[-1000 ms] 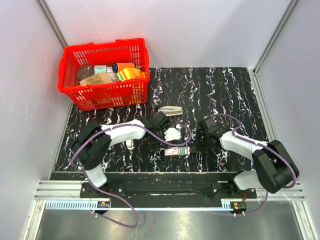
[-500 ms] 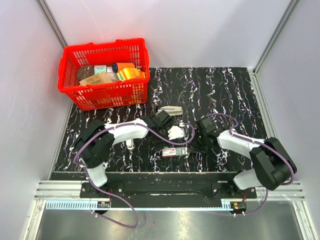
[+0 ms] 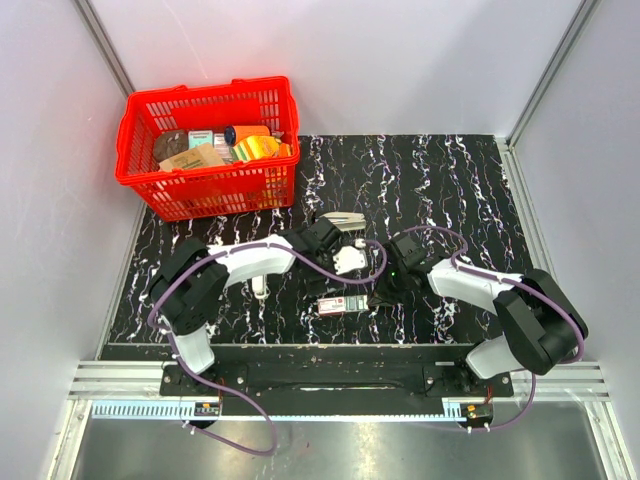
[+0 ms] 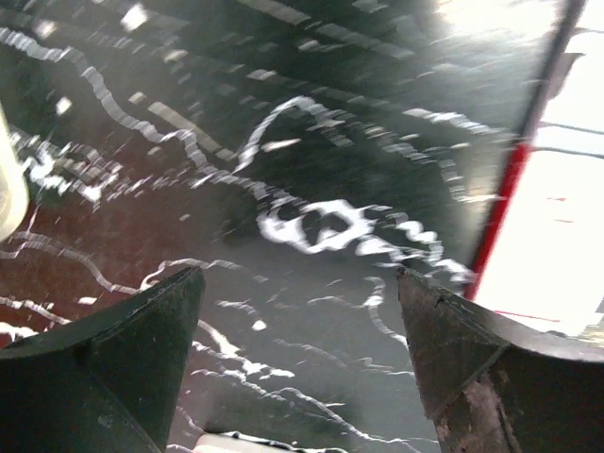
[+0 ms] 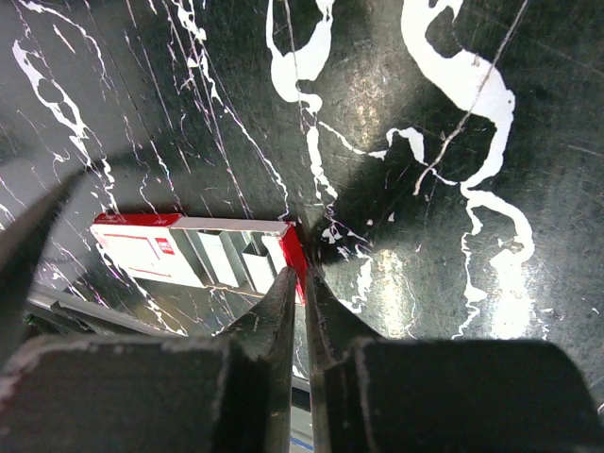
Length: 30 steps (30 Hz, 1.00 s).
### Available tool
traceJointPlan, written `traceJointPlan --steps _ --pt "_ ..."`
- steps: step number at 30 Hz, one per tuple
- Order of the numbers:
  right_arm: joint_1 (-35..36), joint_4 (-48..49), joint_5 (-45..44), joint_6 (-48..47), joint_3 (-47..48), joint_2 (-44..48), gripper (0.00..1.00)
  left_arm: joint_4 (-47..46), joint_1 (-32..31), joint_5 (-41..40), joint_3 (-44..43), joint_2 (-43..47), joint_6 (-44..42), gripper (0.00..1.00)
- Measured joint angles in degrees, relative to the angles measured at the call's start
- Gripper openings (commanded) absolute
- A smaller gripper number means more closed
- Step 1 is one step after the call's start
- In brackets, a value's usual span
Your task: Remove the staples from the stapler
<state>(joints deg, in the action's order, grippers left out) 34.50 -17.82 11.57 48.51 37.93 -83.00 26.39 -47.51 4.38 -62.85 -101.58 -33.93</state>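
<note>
Grey-silver stapler (image 3: 340,218) lying on black marbled table (image 3: 450,190), outside both pairs of jaws, just beside left gripper (image 3: 350,262) standing wide open over bare tabletop, right gripper (image 5: 302,276) pinching closed on red end of red-and-white box (image 5: 189,250).

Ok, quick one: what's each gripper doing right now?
Left gripper: open, nothing between its fingers.
Right gripper: shut on the red end of the red-and-white box.
</note>
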Motion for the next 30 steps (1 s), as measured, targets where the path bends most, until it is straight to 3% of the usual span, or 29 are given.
traceJointPlan --steps 8,16,30 --pt "0.0 0.0 0.0 0.2 0.0 0.0 0.13 -0.2 9.2 -1.3 2.6 2.3 -1.8 0.89" --pt "0.0 0.0 0.0 0.4 0.0 0.0 0.13 1.1 0.7 0.6 7.9 7.0 -2.7 0.89" --pt "0.0 0.0 0.0 0.9 0.0 0.0 0.13 0.3 -1.5 2.1 6.4 5.3 -0.7 0.89"
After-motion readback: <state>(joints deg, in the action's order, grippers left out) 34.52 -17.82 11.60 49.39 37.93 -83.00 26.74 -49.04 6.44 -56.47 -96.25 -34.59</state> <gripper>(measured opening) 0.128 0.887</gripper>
